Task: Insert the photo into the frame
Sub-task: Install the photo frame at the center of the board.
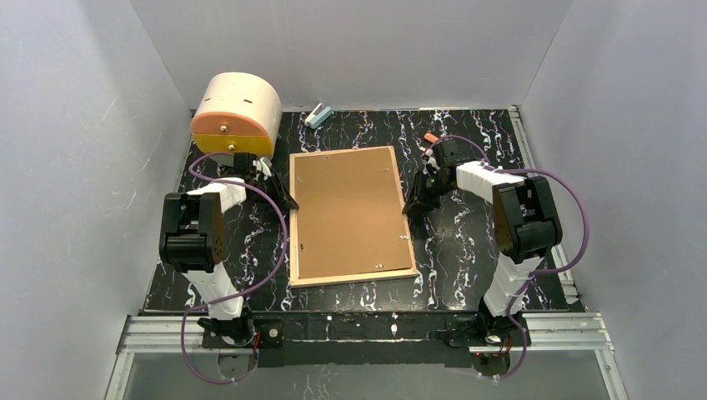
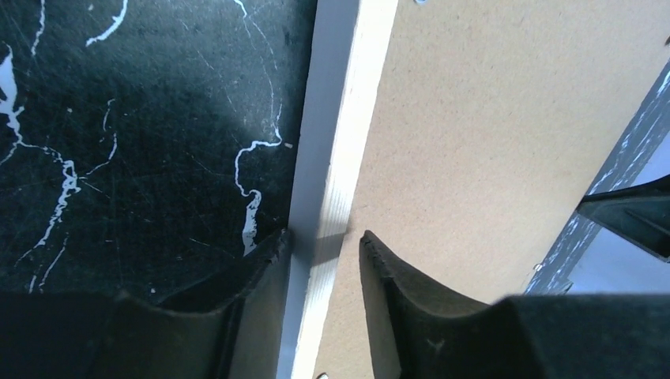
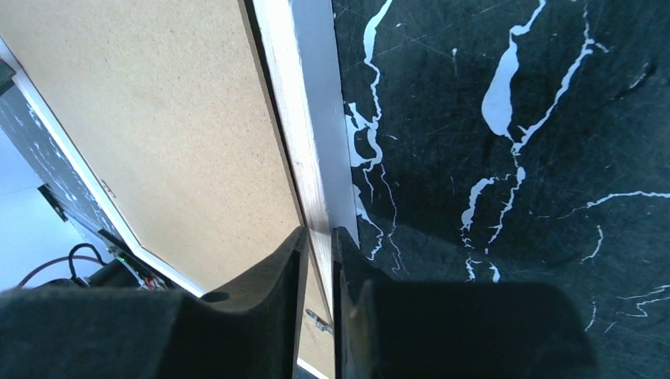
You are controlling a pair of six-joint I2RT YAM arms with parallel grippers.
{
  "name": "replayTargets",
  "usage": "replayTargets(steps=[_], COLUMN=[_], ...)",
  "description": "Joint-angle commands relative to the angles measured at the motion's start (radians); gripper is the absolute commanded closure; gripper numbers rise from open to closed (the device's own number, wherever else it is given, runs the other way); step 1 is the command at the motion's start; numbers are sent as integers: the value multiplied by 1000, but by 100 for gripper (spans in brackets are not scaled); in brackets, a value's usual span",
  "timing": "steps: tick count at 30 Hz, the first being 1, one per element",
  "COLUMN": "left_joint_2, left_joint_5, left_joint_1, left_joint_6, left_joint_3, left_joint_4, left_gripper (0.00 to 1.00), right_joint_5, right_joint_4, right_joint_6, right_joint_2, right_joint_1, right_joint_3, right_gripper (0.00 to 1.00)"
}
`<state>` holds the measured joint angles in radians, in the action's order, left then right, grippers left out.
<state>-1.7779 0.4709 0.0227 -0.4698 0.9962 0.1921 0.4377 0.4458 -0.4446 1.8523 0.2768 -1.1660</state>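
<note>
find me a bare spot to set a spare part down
Free: on the table, the back strip between the frame and rear wall, right of the light blue object; also the near strip between frame and arm bases. Crowded: the frame's long edges, where the left tool and right tool sit, and the back-left corner by the orange-and-cream container.

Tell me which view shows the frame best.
The top external view: the whole frame is visible, back up, all four edges. Left wrist: only a short stretch of its left rim; right wrist: parts of its right and left rims, and a corner.
</note>
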Motion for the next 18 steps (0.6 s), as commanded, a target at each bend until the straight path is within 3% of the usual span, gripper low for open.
replayTargets(steps=[1,5,11,16,18], left_joint_2=[-12,-9,-5,17,23], left_joint_5=[52,71,69,29,18], left_joint_1=[5,5,5,4,5], left_joint_6=[-12,-23,-35,-31,-31], left_joint_3=[-37,-49,-65,-64,-66], left_joint_4=[25,4,-18,-19,-19], left_gripper=[67,70,68,64,63], right_joint_5=[85,91,88,17,13], right_joint_4=[-26,1,45,77,82], right_joint_6=[-19,-19,-13,-12,-5], right_joint_2=[-10,-27,-79,-114,-135], right_joint_1=[15,15,17,18,19], right_joint_3=[0,1,5,-9,2], right_gripper=[80,84,83,62,59])
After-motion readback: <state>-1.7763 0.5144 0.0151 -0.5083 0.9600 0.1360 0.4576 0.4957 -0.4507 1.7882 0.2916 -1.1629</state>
